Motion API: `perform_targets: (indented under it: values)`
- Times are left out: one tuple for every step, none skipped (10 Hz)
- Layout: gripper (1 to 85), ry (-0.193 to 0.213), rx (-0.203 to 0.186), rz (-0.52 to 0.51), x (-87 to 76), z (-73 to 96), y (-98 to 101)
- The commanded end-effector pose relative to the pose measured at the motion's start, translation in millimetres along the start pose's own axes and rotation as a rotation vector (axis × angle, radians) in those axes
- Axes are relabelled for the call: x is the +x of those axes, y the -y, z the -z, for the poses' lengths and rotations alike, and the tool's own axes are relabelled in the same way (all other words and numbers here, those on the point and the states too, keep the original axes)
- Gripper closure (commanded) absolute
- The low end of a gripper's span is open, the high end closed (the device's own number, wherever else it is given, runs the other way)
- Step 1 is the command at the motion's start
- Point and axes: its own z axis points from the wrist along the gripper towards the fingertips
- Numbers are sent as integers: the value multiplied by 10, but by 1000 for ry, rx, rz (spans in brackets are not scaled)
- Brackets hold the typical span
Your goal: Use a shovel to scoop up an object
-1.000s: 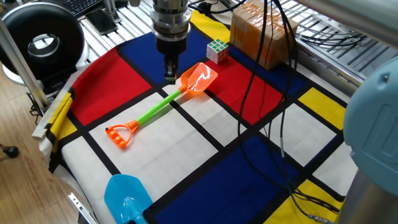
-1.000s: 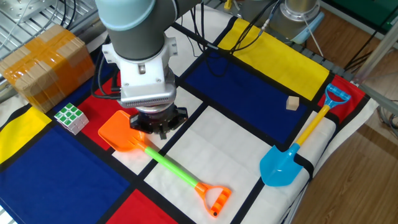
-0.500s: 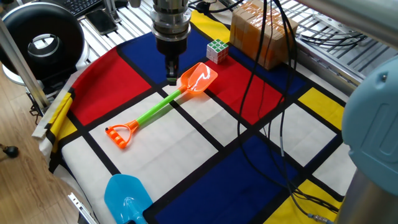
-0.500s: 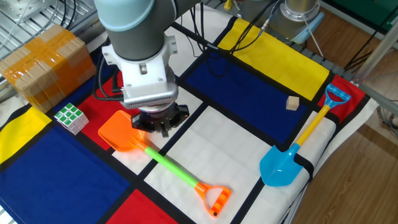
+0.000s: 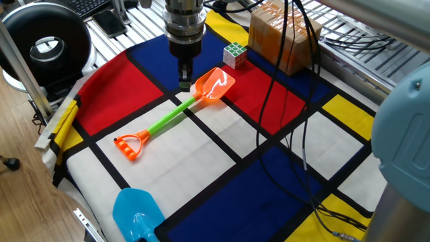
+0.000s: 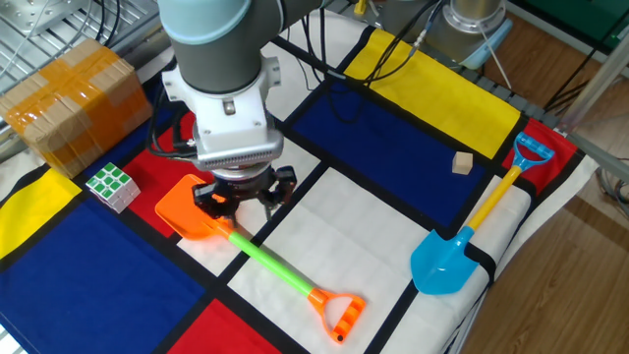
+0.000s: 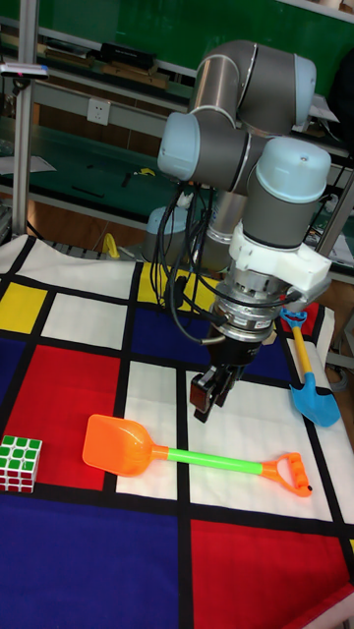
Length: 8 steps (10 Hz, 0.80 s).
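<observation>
The shovel [image 5: 171, 115] lies flat on the checked cloth, its orange blade [image 5: 215, 85] pointing toward the Rubik's cube [image 5: 234, 54], a short gap apart. The other fixed view has the shovel [image 6: 265, 261] below the arm and the cube [image 6: 111, 186] left of the blade. My gripper [image 5: 185, 82] hangs well above the cloth beside the blade's neck, fingers spread, holding nothing. It appears again as the gripper [image 6: 241, 200] and, in the tall view, the gripper [image 7: 206, 401] above the shovel [image 7: 202, 457], with the cube [image 7: 20, 462] at far left.
A brown cardboard box [image 5: 282, 33] stands behind the cube. A light-blue shovel [image 6: 462, 246] lies at the cloth's edge, a small wooden block [image 6: 463, 163] near it. Black cables [image 5: 295, 101] hang across the cloth's right side.
The gripper has shifted slightly sideways above the cloth. The shovel and the cube have not moved.
</observation>
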Motion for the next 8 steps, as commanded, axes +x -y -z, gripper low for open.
perform_targets:
  values:
    - [293, 12, 2, 94, -25, 12, 8]
    - [287, 13, -13, 145, -24, 12, -31]
    - [283, 6, -1, 174, -7, 11, 0]
    - [283, 3, -3, 195, 1, 11, -3]
    - [283, -4, -10, 223, 19, 12, -20]
    - [283, -5, -9, 263, 23, 12, -18]
    - [283, -6, -14, 286, 28, 12, -29]
    - [283, -4, -26, 308, 27, 12, -60]
